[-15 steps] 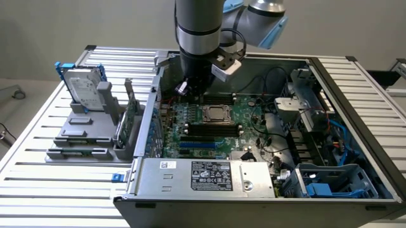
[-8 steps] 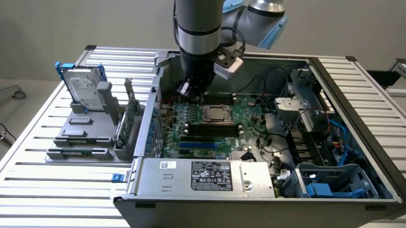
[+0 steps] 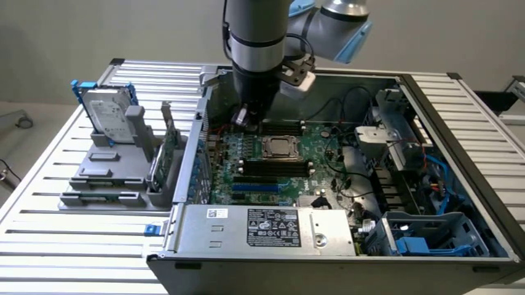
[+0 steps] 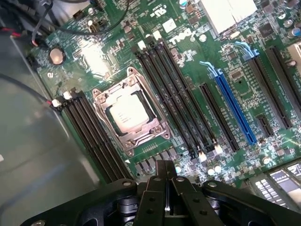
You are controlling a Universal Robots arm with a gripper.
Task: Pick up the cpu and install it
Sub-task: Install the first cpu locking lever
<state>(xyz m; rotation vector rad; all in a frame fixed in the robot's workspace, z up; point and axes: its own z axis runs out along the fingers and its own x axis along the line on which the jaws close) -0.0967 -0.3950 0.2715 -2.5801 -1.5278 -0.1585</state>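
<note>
In the exterior view, the pincer [image 3: 243, 117] hangs inside the open computer case [image 3: 459, 123] near its back wall, just behind the socket [image 3: 280, 147]. In the wrist view, the clenched, empty pincer [image 4: 167, 188] hovers over the motherboard [image 4: 188, 61]; the cpu [image 4: 129, 113] sits inside the socket's metal frame, between memory slots [image 4: 176, 94].

I see a pale silver cpu [image 4: 128, 112] in its metal-rimmed socket [image 4: 130, 115] on the green motherboard [image 4: 188, 61], one slot [image 4: 229, 104] blue
</note>
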